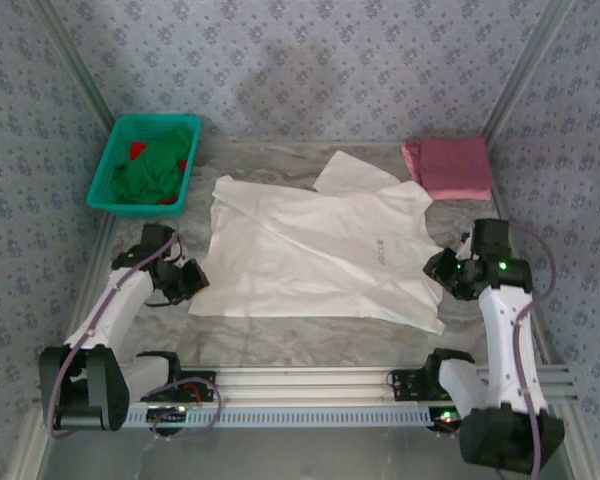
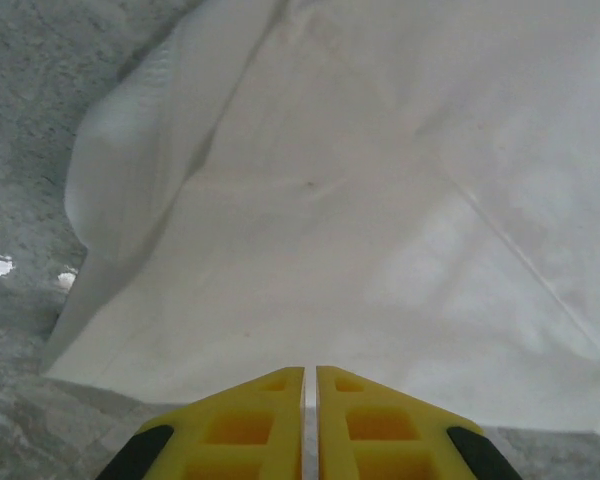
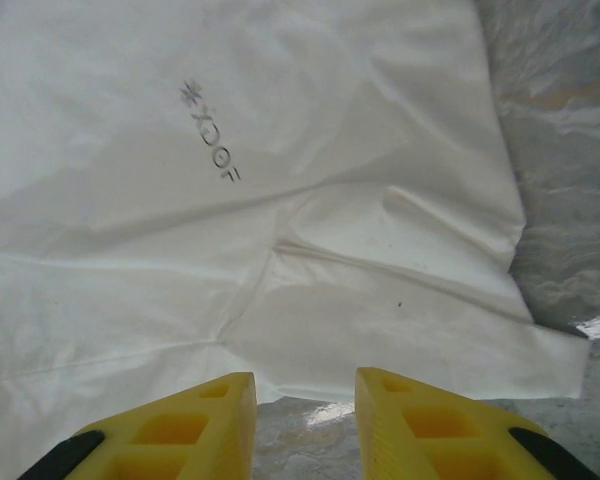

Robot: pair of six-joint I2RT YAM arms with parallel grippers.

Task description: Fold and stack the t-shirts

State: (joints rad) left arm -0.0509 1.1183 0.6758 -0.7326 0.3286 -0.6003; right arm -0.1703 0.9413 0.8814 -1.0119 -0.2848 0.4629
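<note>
Marbled grey table point(image 1: 310, 340), closed in by flowered wallpaper walls, carries the cream-white t-shirt point(image 1: 310, 250) spread flat in its middle, with the hem toward the left edge and the collar toward the right edge. The dusty pink t-shirt point(image 1: 450, 165) lies already folded at the far right corner. A teal mesh basket point(image 1: 105, 190) with green and red cloth stands at the far left corner.

The left gripper point(image 2: 310, 372) is low, just beside the hem. Its fingers are nearly together, with only a thin slit between them, and it holds nothing. The right gripper point(image 3: 305, 378) is at the near sleeve point(image 3: 430, 330). Its fingers are partly apart with bare table between them, and it also holds nothing.

I judge the step in hand to be the first fold of the cream shirt. To do it well, each gripper should open enough and pinch the cloth edge firmly. Both should then lift at equal height so that the cloth does not twist, and lay the near half over the far half with the edges matching.
</note>
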